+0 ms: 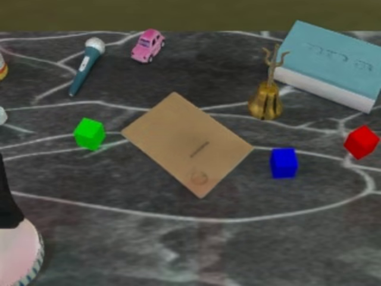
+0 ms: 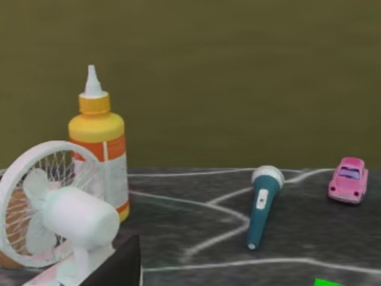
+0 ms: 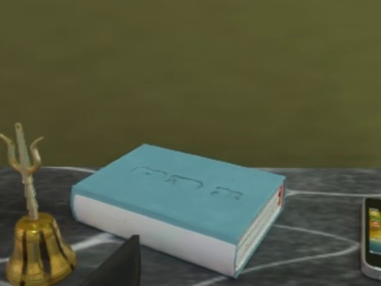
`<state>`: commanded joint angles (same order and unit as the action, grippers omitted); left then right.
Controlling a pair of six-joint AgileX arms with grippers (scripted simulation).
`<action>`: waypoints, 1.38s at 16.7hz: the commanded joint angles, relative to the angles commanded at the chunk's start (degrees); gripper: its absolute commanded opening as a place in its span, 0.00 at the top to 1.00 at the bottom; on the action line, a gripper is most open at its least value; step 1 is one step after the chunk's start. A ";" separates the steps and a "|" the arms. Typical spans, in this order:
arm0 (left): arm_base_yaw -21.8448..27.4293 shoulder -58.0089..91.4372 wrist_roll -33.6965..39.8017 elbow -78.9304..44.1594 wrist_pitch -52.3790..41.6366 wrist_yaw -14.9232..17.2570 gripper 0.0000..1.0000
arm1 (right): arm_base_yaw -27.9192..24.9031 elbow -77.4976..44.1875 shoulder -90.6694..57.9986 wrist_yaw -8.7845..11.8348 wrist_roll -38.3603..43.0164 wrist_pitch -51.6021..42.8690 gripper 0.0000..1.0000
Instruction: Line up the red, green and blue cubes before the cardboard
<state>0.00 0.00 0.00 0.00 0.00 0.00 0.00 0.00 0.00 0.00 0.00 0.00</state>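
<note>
The tan cardboard lies flat and slanted in the middle of the table. The green cube sits just off its left corner, and a sliver of it shows in the left wrist view. Right of the cardboard rests the blue cube, with the red cube farther right near the table's edge. No gripper touches a cube. Only a dark tip of my left gripper and of my right gripper shows, each in its own wrist view, both held back from the cubes.
A light-blue book and a brass bell stand at the back right, with a phone beside the book. A microphone, a pink toy car, a glue bottle and a small fan are at the back left.
</note>
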 joint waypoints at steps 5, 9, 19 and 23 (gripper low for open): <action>0.00 0.00 0.00 0.00 0.00 0.00 0.00 | -0.10 -3.48 -3.53 -0.03 -0.96 -2.14 0.00; 0.00 0.00 0.00 0.00 0.00 0.00 0.00 | -0.57 -15.88 -16.72 0.01 -4.24 -9.71 0.00; 0.00 0.00 0.00 0.00 0.00 0.00 0.00 | -2.17 -61.89 -78.96 -0.03 -16.75 -40.93 0.00; 0.00 0.00 0.00 0.00 0.00 0.00 0.00 | -2.66 -79.03 -102.06 -0.14 -21.36 -52.43 0.00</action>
<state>0.00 0.00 0.00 0.00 0.00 0.00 -2.66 -79.03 -102.06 -0.14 -21.36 -52.43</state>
